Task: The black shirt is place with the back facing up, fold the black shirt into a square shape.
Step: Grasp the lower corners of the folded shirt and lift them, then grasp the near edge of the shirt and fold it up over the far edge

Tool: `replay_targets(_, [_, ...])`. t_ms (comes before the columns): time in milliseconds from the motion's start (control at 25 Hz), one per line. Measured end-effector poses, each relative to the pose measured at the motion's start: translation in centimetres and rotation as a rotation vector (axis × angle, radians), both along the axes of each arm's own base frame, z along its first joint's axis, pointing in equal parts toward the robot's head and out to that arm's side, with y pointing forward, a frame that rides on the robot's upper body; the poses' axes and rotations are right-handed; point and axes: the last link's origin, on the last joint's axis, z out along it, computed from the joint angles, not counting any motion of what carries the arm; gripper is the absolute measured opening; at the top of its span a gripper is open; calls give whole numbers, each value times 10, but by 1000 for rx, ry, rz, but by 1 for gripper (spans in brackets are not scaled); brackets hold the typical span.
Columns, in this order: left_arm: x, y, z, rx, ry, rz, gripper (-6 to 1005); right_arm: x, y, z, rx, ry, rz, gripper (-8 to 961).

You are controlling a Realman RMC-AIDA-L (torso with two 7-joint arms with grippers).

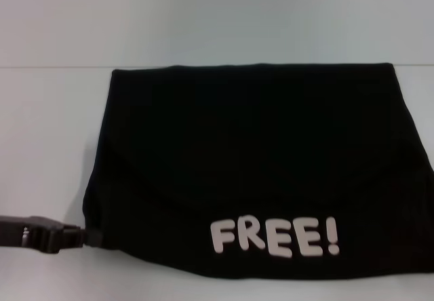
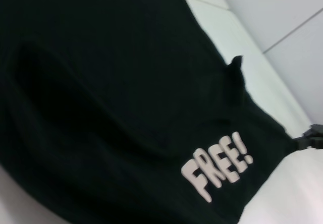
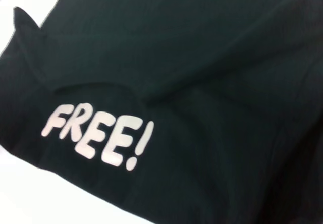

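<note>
Pinching the near-left corner of the black shirt [image 1: 251, 165], the left gripper [image 1: 87, 236] appears closed on cloth; the right gripper is at the near-right corner. Folded on the white table [image 1: 47, 131] (FREE! lettering [image 1: 274, 238] up), edges need squaring — pull level, slowly.

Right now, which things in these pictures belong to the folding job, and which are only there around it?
For the job:
- the black shirt, already folded over, with the white FREE! print facing up near the front edge
- the left gripper, at the shirt's front left corner, and the right gripper, at its front right corner

Only around:
- the white table
- nothing else is lying about
</note>
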Motion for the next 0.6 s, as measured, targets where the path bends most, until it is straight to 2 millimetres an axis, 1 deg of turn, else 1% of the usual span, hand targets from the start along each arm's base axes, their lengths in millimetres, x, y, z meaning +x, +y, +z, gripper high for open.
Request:
replay_targets(120, [-1,-9,3,-17,-33,-5,-1,4,-13,3,5,29,5,-2])
replay_targets(240, [0,-15,2,-34,-53,-11,-1,6,-21,6,5,50,11,-2])
replay_targets(440, [4,-22,-2,-71,-84,-20,-1,3,-28,8,-21,73,19,-1])
replay_targets(600, [4,-21,-4,-73,-99,-16,-1,4,-29,11,-13,71,13,-1])
